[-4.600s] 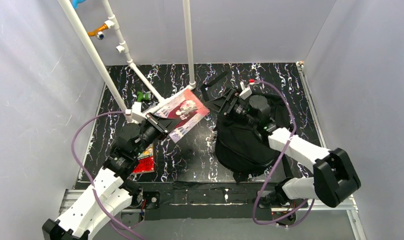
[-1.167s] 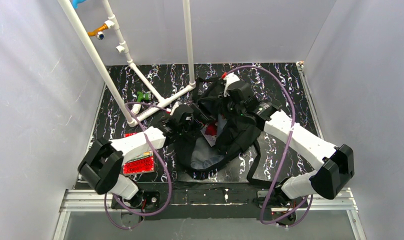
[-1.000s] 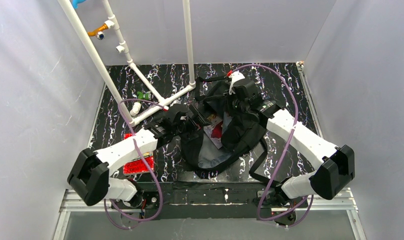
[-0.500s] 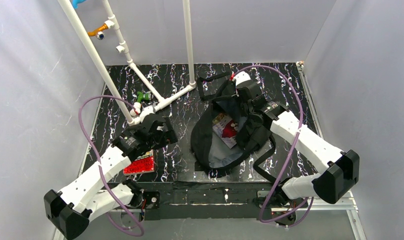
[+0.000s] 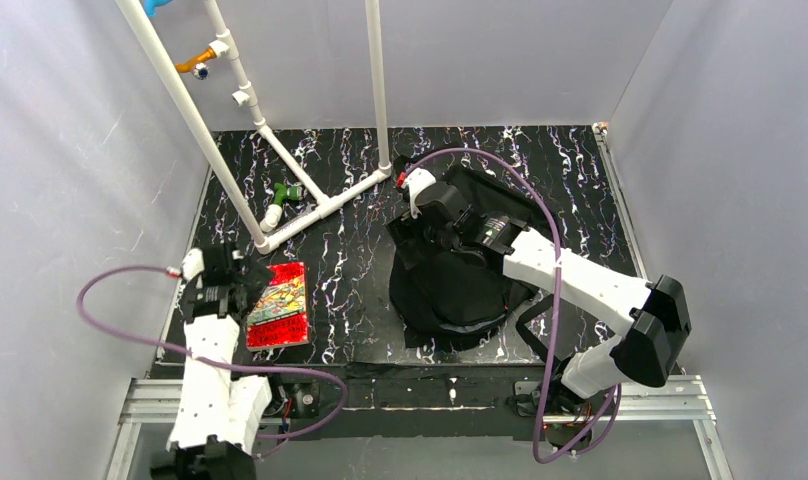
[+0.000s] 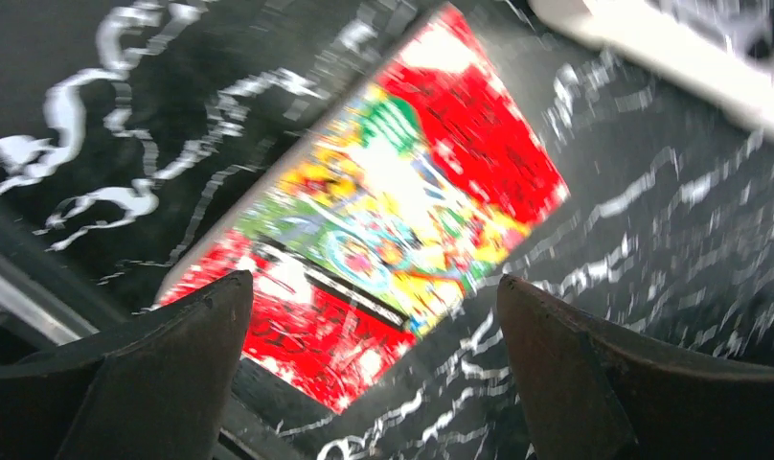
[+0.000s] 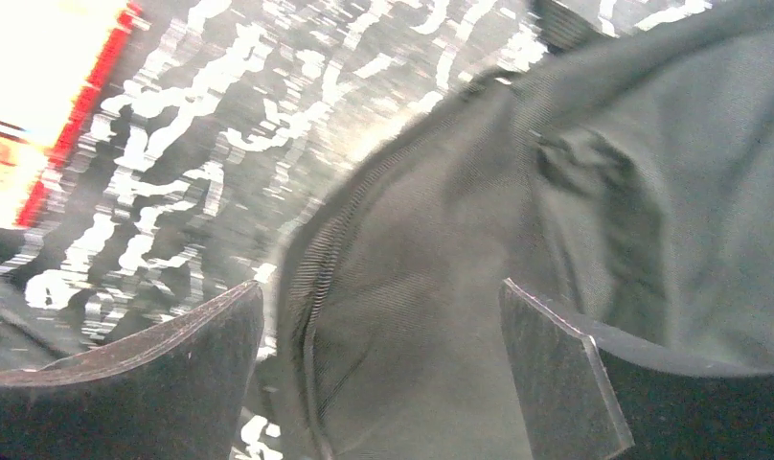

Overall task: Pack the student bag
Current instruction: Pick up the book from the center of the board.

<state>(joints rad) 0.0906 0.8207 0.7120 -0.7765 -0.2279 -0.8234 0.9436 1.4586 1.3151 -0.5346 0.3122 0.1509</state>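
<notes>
The student bag [image 5: 460,285] is a big black fabric backpack lying at the centre right of the table, its flap fallen flat. My right gripper [image 5: 412,222] hovers over its upper left edge. In the right wrist view the jaws stand wide apart over the bag's black fabric [image 7: 517,240], holding nothing. A red and multicoloured book [image 5: 280,305] lies flat at the near left. My left gripper [image 5: 220,285] hangs open just left of that book; in the left wrist view the book [image 6: 393,201] lies below the spread fingers.
A white pipe frame [image 5: 280,205] crosses the far left of the black marbled table [image 5: 360,280], with a green and white object [image 5: 280,195] beside it. A black strap [image 5: 530,325] trails from the bag toward the near edge. Grey walls enclose the table.
My right gripper has opened and let go of the bag, whose flap has dropped shut over the book inside. My left arm has pulled back to the near left, beside the red book.
</notes>
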